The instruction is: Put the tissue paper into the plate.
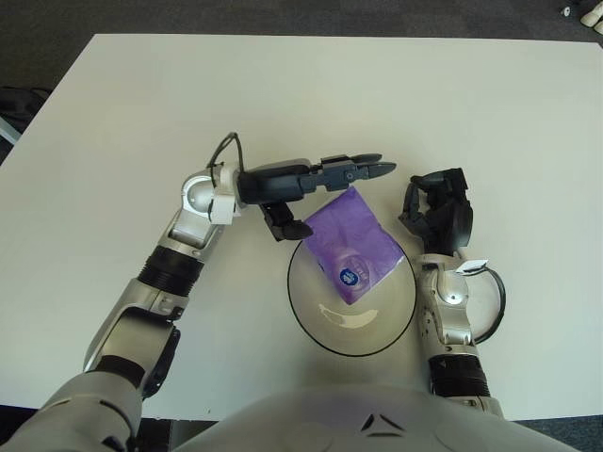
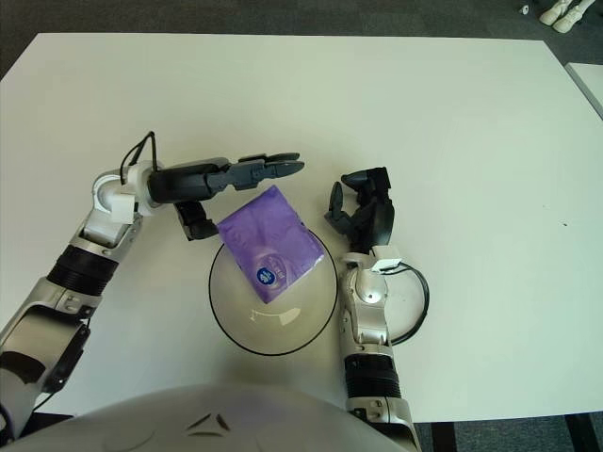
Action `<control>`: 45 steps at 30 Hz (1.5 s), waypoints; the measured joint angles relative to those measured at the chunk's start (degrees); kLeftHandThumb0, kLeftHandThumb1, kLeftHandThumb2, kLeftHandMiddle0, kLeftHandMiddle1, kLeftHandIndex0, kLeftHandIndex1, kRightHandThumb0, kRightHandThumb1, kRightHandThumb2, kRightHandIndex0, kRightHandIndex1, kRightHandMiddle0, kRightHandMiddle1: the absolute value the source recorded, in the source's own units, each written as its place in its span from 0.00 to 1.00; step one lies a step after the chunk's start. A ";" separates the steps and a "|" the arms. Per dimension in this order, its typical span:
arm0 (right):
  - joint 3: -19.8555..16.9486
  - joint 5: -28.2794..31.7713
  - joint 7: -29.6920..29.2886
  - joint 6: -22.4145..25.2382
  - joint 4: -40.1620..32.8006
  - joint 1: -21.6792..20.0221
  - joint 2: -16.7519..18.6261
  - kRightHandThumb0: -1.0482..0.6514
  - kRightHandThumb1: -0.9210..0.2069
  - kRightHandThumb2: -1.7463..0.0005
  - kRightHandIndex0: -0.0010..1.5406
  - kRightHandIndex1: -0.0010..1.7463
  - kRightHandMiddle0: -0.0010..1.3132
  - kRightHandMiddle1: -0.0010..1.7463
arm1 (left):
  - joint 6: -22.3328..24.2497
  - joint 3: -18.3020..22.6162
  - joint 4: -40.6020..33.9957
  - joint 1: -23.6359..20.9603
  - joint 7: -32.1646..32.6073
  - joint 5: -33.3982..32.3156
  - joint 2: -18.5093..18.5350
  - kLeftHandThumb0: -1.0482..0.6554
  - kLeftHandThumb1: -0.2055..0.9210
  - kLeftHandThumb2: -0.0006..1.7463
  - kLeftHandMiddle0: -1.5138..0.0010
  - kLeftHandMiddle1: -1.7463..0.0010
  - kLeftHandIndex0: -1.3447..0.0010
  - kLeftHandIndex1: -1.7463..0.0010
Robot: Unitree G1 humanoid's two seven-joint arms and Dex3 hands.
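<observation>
A purple tissue pack [image 1: 353,245] with a round blue label lies tilted in the clear plate [image 1: 311,325], its top corner sticking out over the plate's dark far rim. My left hand [image 1: 325,198] reaches in from the left just above the pack's far corner. Its fingers [image 1: 363,170] are stretched out straight and its thumb hangs by the pack's left edge, holding nothing. My right hand [image 1: 438,212] shows just right of the plate, fingers relaxed and empty.
The white table [image 1: 301,94] stretches far beyond the plate to the left, right and far side. A black cable loop [image 1: 497,301] sits at my right wrist. Small white objects [image 2: 565,11] lie on the dark floor past the table's far right corner.
</observation>
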 measured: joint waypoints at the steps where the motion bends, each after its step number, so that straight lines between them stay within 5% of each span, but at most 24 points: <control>1: 0.00 -0.15 -0.13 -0.04 0.03 0.00 0.00 0.38 0.31 0.42 0.38 0.84 0.32 1.00 | 0.45 0.48 -0.14 0.49 1.62 0.34 -0.65 0.00 1.00 0.46 1.00 1.00 1.00 1.00; 6: -0.05 -0.66 -0.50 -0.20 0.16 0.00 0.00 0.38 0.32 0.41 0.39 0.85 0.32 1.00 | 0.85 3.66 2.58 2.03 9.71 1.45 -5.26 0.04 1.00 0.45 1.00 1.00 1.00 1.00; 9: 0.01 -1.06 -0.70 -0.20 0.15 -0.09 -0.03 0.38 0.32 0.42 0.39 0.85 0.32 1.00 | 0.42 6.68 4.45 2.41 15.40 4.11 -7.11 0.10 1.00 0.45 0.99 0.76 1.00 0.74; 11: 0.10 -1.24 -0.93 -0.22 0.08 -0.11 -0.03 0.38 0.32 0.42 0.38 0.85 0.32 1.00 | 0.15 8.98 4.88 3.08 20.53 6.07 -8.69 0.14 0.96 0.49 0.97 0.43 1.00 0.39; 14: 0.15 -1.36 -1.06 -0.36 0.05 0.02 -0.03 0.38 0.31 0.42 0.38 0.85 0.32 1.00 | 0.56 11.41 3.84 4.89 27.41 7.89 -11.61 0.25 0.90 0.49 0.88 0.16 0.93 0.14; 17: 0.22 -1.39 -1.10 -0.41 -0.09 0.26 -0.03 0.38 0.31 0.43 0.38 0.85 0.31 1.00 | 2.69 12.58 1.59 7.19 32.88 8.62 -14.51 0.34 0.81 0.50 0.72 0.05 0.80 0.05; 25: 0.31 -1.49 -1.39 0.06 -0.15 0.32 -0.05 0.38 0.30 0.44 0.36 0.85 0.30 1.00 | 8.38 14.94 -0.30 9.42 44.82 7.46 -23.45 0.34 0.53 0.70 0.35 0.00 0.59 0.00; 31: 0.31 -1.76 -1.66 0.37 -0.30 0.28 -0.05 0.38 0.29 0.44 0.36 0.84 0.30 1.00 | 10.19 16.26 0.51 8.48 47.29 2.08 -27.47 0.31 0.38 0.82 0.20 0.00 0.48 0.00; 38: 0.31 -2.48 -1.70 -0.30 -0.03 0.14 -0.05 0.38 0.30 0.43 0.38 0.84 0.31 1.00 | 11.75 18.21 1.88 7.52 49.81 0.87 -28.60 0.29 0.32 0.87 0.12 0.00 0.44 0.00; 45: 0.24 -2.83 -1.72 -0.48 0.14 0.15 -0.05 0.38 0.30 0.43 0.39 0.83 0.31 1.00 | 12.83 20.07 3.06 7.98 53.17 0.98 -29.33 0.29 0.31 0.88 0.17 0.00 0.44 0.00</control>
